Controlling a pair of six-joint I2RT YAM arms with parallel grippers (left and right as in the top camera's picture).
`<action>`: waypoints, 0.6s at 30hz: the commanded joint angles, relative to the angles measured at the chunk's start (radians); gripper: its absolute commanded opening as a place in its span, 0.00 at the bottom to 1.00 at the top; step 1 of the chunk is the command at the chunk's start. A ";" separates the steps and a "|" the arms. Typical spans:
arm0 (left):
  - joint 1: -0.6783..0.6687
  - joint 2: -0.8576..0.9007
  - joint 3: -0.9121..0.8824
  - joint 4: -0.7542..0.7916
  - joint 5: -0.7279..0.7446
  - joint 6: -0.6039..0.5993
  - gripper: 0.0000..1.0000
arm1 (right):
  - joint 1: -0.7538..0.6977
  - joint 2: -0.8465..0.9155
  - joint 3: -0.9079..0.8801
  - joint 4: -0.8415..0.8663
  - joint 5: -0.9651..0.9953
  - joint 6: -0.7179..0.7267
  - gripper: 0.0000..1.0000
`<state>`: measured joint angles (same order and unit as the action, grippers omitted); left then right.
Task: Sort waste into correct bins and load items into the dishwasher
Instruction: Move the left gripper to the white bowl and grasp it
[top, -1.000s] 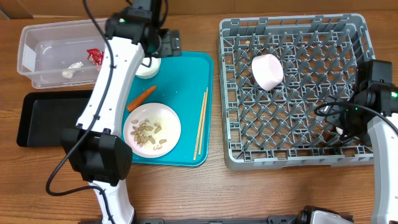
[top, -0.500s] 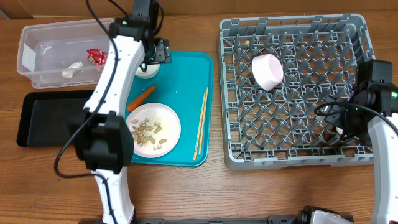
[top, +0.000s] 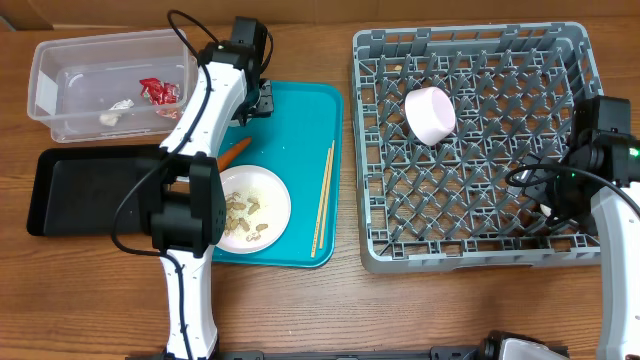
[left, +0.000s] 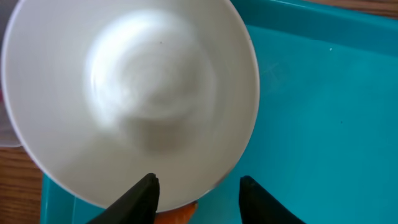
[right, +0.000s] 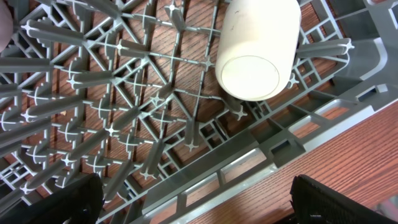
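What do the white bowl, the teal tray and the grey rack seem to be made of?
The bowl looks like glazed ceramic, or perhaps melamine: it is smooth and white with a soft sheen. The tray is probably plastic, since its teal is even and mostly matte, with faint scuffs. The rack looks like moulded plastic: it is dull grey, and its lattice and pegs are formed in one piece.

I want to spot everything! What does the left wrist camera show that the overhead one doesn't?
Only the left wrist view shows the white bowl's inside close up, with the left jaws open at its rim. Only the overhead shows the grey rack holding a cup, the plate of scraps, the chopsticks, the clear tub and the black tray. Both show the teal tray and the carrot.
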<state>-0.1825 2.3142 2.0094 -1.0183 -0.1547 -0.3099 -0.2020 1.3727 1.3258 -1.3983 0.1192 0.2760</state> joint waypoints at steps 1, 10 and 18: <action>-0.009 0.024 -0.002 0.014 0.002 0.004 0.43 | -0.002 -0.014 0.023 0.003 -0.001 0.006 0.99; -0.014 0.038 -0.006 0.032 0.002 0.003 0.30 | -0.002 -0.014 0.023 -0.003 -0.001 0.006 0.99; -0.020 0.046 -0.006 0.054 0.002 0.004 0.05 | -0.002 -0.014 0.023 -0.003 -0.001 0.006 0.99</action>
<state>-0.1959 2.3314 2.0087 -0.9775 -0.1539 -0.3073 -0.2024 1.3727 1.3258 -1.4052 0.1192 0.2764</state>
